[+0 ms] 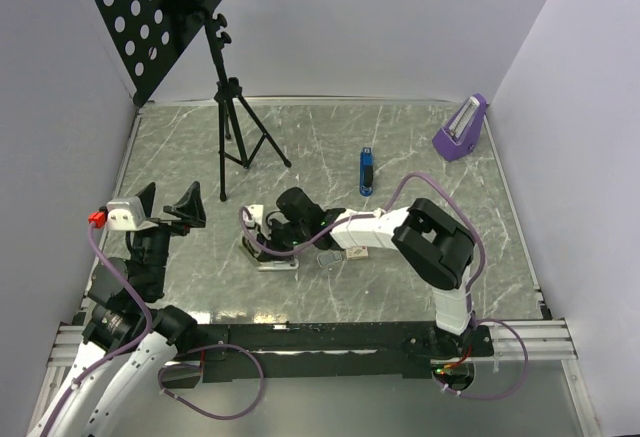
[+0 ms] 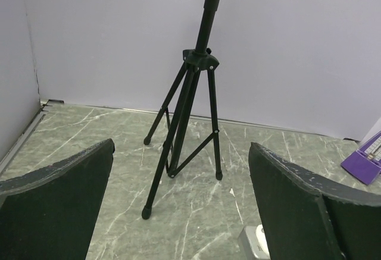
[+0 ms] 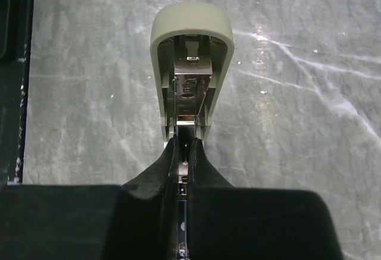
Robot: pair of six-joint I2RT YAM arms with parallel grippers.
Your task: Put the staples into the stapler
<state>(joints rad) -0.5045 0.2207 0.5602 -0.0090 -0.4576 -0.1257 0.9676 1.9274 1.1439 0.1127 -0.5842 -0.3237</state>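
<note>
Gripping: right gripper (image 3: 184, 148), black fingers drawn almost together, pinching a thin bright metal strip (image 3: 184, 166) in the stapler's channel; I cannot tell whether the strip is staples or the rail.
Stapler (image 1: 272, 257): hinged open, with a smooth, rounded pale grey-green cover and a bare steel mechanism inside; it lies on the table just under the right gripper (image 1: 260, 235).
Left gripper (image 1: 168, 205): flat matte black fingers (image 2: 56, 206) with scuffed edges, spread wide, nothing between them, well apart from the stapler.
Staples: a tiny grey tray-like piece (image 1: 326, 257) just right of the stapler, and a small pale box (image 1: 356, 254) beside it at the arm's edge; its print and contents are too small to tell.
Table (image 1: 400, 137): glossy grey-green marble pattern with white veins.
Tripod stand (image 2: 187, 117): thin black tubes, perforated black plate on top.
Far objects: a blue and black stick (image 1: 367, 171) and a purple wedge-shaped case (image 1: 460, 129).
</note>
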